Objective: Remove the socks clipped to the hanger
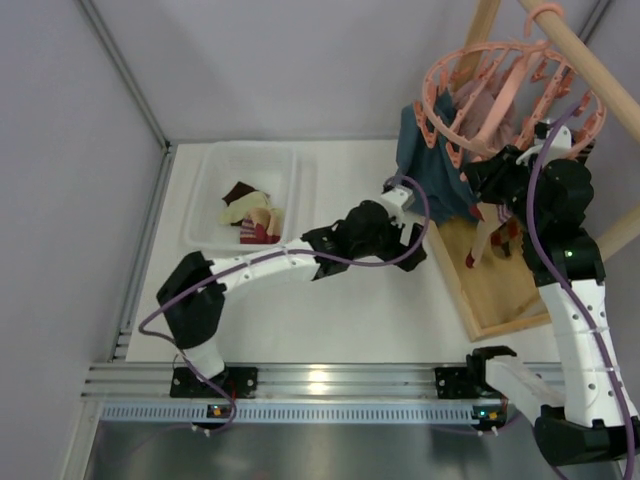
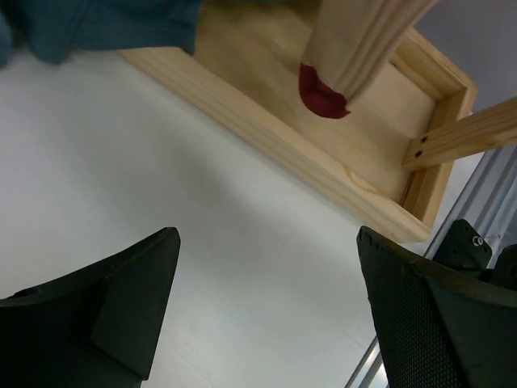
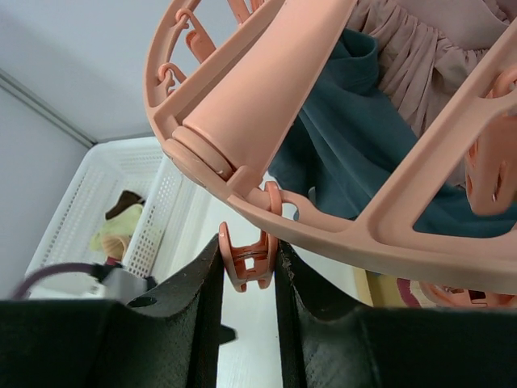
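Socks (image 1: 250,215) are lying in a white basket (image 1: 215,160) at the far left of the table (image 1: 330,320). At least one more, a cream sock (image 2: 359,40) with a red toe, is hanging at the right above the wooden frame (image 2: 266,137). It is dangling below the pink hanger (image 1: 510,90), which is hooked over a pole (image 1: 590,65) at the far right. A teal cloth (image 3: 355,145) and a pink garment (image 3: 436,48) are hanging there too.

Our right gripper (image 3: 249,275) is reaching up under the hanger's outer ring, its fingers pressed together on a single clip (image 3: 242,263). No sock is showing beneath that clip in the wrist view, so we cannot tell whether it is holding one. Our left gripper (image 2: 266,242) is moving low over the table with jaws spread wide and nothing between them. It is near the frame and to the left of the cream sock.

We are reading this as the release step, with the right squeezing a clip open and the left moving in from the left side. The next move is likely calling for the left to rise, close on the sock near its toe and draw it down. From there it would be carrying the sock across to the basket.
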You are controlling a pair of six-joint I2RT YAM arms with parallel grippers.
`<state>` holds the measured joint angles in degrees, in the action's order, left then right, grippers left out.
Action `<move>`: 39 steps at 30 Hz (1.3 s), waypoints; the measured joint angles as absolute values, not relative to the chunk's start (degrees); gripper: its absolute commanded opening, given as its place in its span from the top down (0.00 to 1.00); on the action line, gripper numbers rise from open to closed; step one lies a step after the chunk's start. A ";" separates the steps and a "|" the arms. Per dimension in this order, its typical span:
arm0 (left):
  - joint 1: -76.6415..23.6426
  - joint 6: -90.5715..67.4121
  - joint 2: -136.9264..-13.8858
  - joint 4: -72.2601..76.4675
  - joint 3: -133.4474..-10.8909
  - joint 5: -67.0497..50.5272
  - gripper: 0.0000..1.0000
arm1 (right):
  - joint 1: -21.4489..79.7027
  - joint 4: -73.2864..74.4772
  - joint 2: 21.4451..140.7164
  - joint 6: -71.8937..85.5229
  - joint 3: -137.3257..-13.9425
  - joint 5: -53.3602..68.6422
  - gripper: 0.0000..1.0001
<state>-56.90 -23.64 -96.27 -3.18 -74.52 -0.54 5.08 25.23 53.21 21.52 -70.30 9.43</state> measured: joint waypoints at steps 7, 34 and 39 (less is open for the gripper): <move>-61.49 -19.20 -108.49 20.64 -75.66 -1.67 0.01 | 5.08 25.15 53.30 22.96 -70.30 10.20 0.96; -64.71 -10.28 -145.93 37.69 -112.16 8.32 1.00 | 5.10 30.26 54.17 23.75 -72.95 11.81 0.20; -64.45 -13.65 -140.75 37.91 -103.31 4.89 1.00 | 5.13 35.14 54.39 22.24 -72.95 11.92 0.01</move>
<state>-64.45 -13.65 -140.75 37.91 -103.31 4.89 5.13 35.14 54.39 22.24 -72.95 11.92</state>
